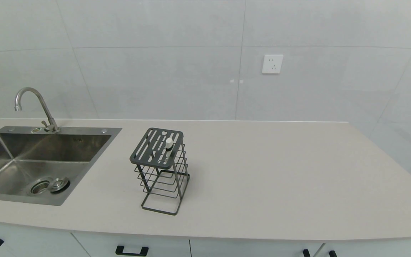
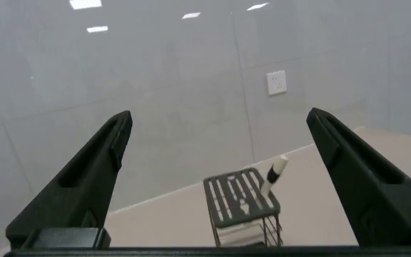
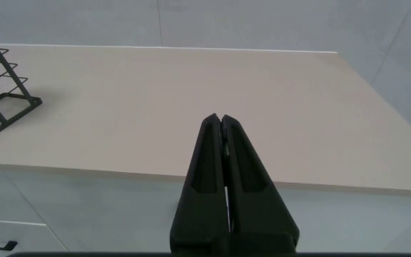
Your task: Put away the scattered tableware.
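1 white-tipped utensil (image 1: 169,143) in rack (image 1: 155,149) nr sink (image 1: 48,146).

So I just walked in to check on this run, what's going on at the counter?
Nothing is being handled right now. The left gripper is open and empty, facing the dark wire rack that stands on the counter. The right gripper is shut with nothing in it, near the counter's front edge. One white-tipped utensil stands in a slot in the rack's top. The sink lies to the rack's left.
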Available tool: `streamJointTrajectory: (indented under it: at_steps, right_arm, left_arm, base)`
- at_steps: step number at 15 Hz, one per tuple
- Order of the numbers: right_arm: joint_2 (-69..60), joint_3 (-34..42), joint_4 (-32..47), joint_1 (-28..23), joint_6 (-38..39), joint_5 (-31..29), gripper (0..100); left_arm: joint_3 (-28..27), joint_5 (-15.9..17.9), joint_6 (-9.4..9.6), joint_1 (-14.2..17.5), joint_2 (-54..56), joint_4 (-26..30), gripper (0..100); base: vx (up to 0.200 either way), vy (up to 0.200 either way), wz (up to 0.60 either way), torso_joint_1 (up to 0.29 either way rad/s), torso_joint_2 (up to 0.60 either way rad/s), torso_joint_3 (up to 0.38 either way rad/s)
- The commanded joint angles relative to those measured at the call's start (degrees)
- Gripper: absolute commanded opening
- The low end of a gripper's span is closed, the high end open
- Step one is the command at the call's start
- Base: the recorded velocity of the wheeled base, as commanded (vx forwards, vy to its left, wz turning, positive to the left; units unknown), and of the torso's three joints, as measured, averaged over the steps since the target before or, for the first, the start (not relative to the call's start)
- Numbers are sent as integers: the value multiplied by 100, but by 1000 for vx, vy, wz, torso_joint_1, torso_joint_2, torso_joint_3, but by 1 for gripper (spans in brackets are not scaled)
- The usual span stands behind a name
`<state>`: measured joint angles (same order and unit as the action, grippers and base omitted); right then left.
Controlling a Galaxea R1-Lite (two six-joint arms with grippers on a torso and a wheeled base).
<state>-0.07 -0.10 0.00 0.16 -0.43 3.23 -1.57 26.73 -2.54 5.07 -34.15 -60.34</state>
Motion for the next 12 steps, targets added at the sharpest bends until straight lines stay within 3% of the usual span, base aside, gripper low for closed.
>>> streamJointTrajectory:
  at_steps: [1, 2, 3, 4, 5, 7, 8, 9, 10, 11, 12]
  right_arm:
    - [7, 1, 0, 2, -1, 2, 0]
    - [7, 1, 0, 2, -1, 2, 0]
    - [7, 1, 0, 2, -1, 2, 0]
    - [7, 1, 0, 2, -1, 2, 0]
    - [7, 1, 0, 2, -1, 2, 0]
    - [7, 1, 0, 2, -1, 2, 0]
    - [7, 1, 0, 2, -1, 2, 0]
    - [7, 1, 0, 2, -1, 2, 0]
    - [7, 1, 0, 2, -1, 2, 0]
    - [7, 1, 0, 2, -10, -7, 0]
    - [7, 1, 0, 2, -10, -15, 0]
  left_arm:
    - [157, 7, -133, 161, 2588, 2070, 100]
    - [157, 42, -36, 134, 2958, 2747, 100]
    - [148, 51, -124, 126, 2852, 2721, 100]
    - [-10, 262, -599, -375, 2738, 2642, 100]
    - [-150, 289, -669, -683, 2483, 2765, 100]
    - [157, 289, -643, -700, 2799, 2976, 100]
    - [131, 271, -520, -507, 3415, 4013, 100]
    - [140, 148, -353, -463, 3415, 4320, 100]
    - [148, -933, 166, -498, 3415, 4734, 100]
    - [157, -1522, 535, -498, 3415, 5322, 100]
    - [157, -1671, 667, -498, 3415, 5612, 100]
  base:
    - [0, 0, 0, 0, 0, 0]
    - [0, 0, 0, 0, 0, 0]
    - [0, 0, 0, 0, 0, 0]
    - [0, 0, 0, 0, 0, 0]
    - [0, 0, 0, 0, 0, 0]
    - [0, 0, 0, 0, 0, 0]
    - [0, 0, 0, 0, 0, 0]
    - [0, 0, 0, 0, 0, 0]
    - [0, 0, 0, 0, 0, 0]
    - [0, 0, 0, 0, 0, 0]
    - [0, 0, 0, 0, 0, 0]
